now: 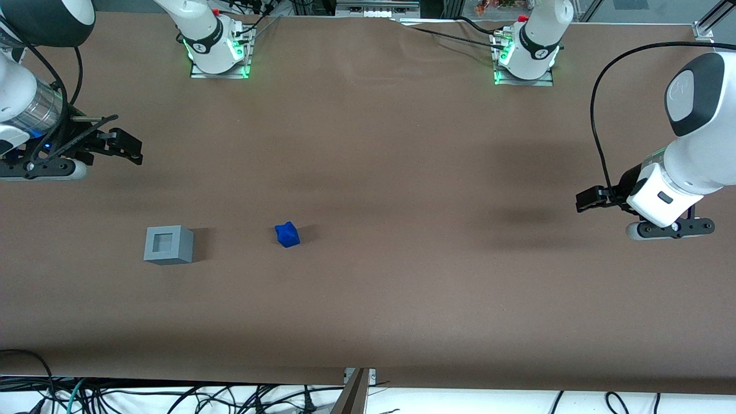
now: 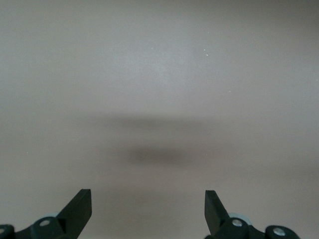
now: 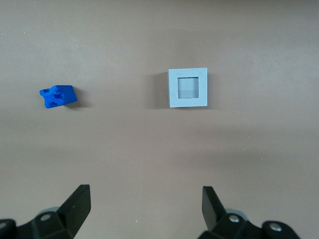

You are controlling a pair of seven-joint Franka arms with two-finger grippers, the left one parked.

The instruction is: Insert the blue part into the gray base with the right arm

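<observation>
Front view shows the pincer (image 1: 123,144) open and empty above the counter (image 1: 402,299), apart from the blue part (image 1: 287,235) and gray base (image 1: 168,244).

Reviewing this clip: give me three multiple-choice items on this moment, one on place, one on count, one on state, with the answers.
1. Where is the blue part?
A. inside the gray base
B. on the table, beside the gray base, apart from it
C. between the gripper's fingers

2. How many blue pieces lie on the table?
A. one
B. two
C. three

3. The right arm's gripper is:
A. shut on the blue part
B. open, holding nothing
C. shut, holding nothing

Answers: 1 B, bare table shows between part and base. 2 A, only one blue piece is in view. 3 B, the wrist view shows its fingers spread, nothing between them.
</observation>
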